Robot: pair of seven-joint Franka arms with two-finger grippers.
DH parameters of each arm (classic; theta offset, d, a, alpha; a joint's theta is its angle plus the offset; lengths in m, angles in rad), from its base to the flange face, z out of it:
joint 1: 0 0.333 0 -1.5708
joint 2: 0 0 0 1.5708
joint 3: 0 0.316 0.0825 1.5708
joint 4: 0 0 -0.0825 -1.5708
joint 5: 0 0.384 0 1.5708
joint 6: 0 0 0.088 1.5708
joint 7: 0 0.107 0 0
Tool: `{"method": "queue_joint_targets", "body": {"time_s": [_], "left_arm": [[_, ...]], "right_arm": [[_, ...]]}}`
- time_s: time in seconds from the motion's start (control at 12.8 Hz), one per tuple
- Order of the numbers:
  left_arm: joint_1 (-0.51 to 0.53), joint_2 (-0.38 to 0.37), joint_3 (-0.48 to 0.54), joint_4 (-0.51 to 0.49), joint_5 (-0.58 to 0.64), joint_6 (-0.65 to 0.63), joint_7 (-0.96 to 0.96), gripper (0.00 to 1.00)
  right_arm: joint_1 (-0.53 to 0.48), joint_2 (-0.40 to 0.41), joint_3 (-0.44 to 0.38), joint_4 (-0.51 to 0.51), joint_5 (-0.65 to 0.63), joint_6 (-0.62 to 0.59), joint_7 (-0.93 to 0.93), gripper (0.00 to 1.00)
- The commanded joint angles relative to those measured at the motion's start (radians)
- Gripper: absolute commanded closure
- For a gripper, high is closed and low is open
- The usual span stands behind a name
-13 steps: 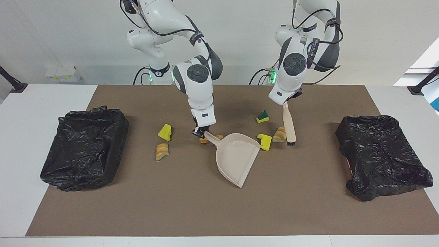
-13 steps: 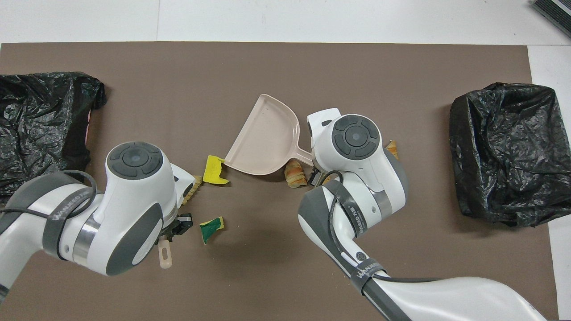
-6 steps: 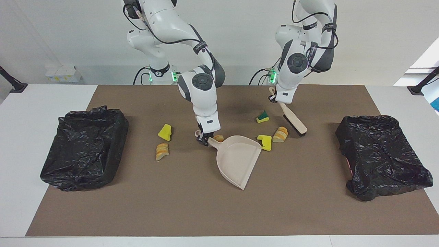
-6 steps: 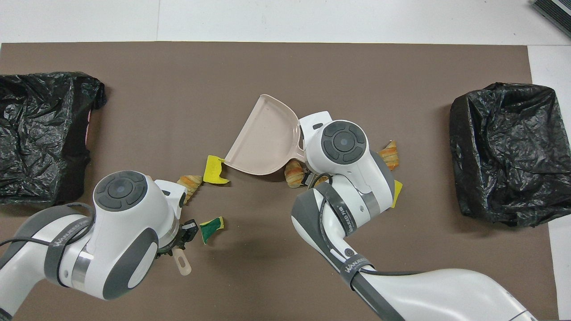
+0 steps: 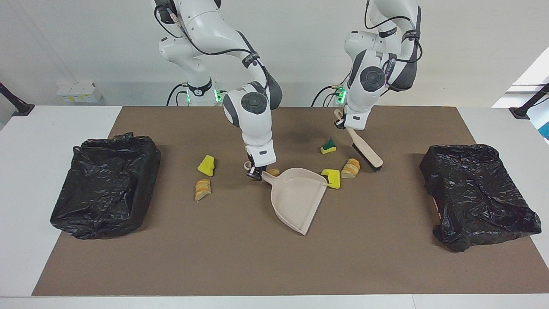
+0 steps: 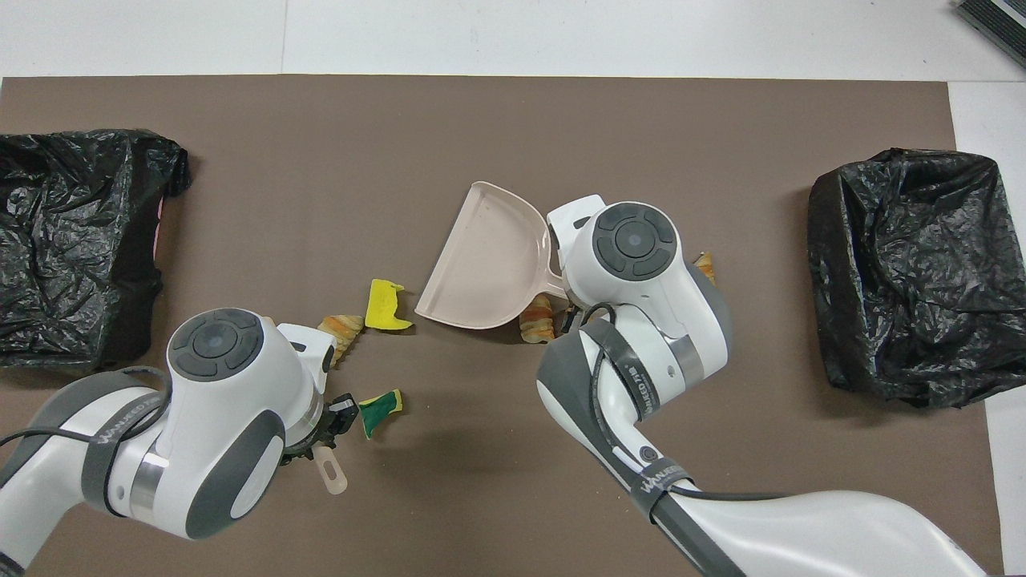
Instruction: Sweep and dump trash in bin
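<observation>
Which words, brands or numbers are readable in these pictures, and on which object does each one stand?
"WANJEED" (last letters uncertain): grey band on the left arm, overhead view.
"WANJEED" (same doubt): grey band on the right arm, overhead view.
Short print on another right arm band: unreadable.
Facing view band print: unreadable.
Dustpan, brush, bin bags: no text.

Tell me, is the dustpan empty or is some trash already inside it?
Empty. The dustpan shows only its bare beige floor in both views; the nearest yellow sponge piece lies outside, beside its rim.

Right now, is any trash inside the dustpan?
No, the dustpan is bare inside; the yellow sponge chunk lies on the mat at its mouth.
</observation>
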Motion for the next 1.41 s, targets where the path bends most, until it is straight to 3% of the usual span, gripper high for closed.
{"method": "queue_joint_targets", "body": {"time_s": [0.0, 0.24, 0.55, 0.86, 1.02, 1.33], "left_arm": [[-0.014, -0.029, 0.007, -0.03, -0.018, 0.023, 0.015, 1.0], [-0.014, -0.028, 0.007, -0.03, -0.075, 0.027, 0.146, 1.0], [-0.051, 0.017, 0.007, -0.019, -0.099, 0.102, 0.303, 1.0], [-0.087, 0.031, 0.006, -0.01, -0.161, 0.165, 0.465, 1.0], [-0.159, 0.028, 0.006, -0.004, -0.193, 0.171, 0.544, 1.0], [-0.254, 0.032, 0.006, 0.042, -0.241, 0.158, 0.532, 1.0]], "right_arm": [[-0.035, -0.052, 0.01, -0.003, -0.009, -0.067, -0.12, 1.0], [-0.009, -0.067, 0.006, -0.003, -0.028, -0.135, -0.201, 1.0], [0.055, -0.08, 0.011, -0.008, -0.178, -0.188, -0.224, 1.0], [0.113, -0.05, 0.011, -0.008, -0.25, -0.173, -0.214, 1.0], [0.127, -0.04, 0.011, -0.005, -0.25, -0.16, -0.214, 1.0], [0.143, -0.011, 0.011, -0.006, -0.246, -0.094, -0.148, 1.0]]}}
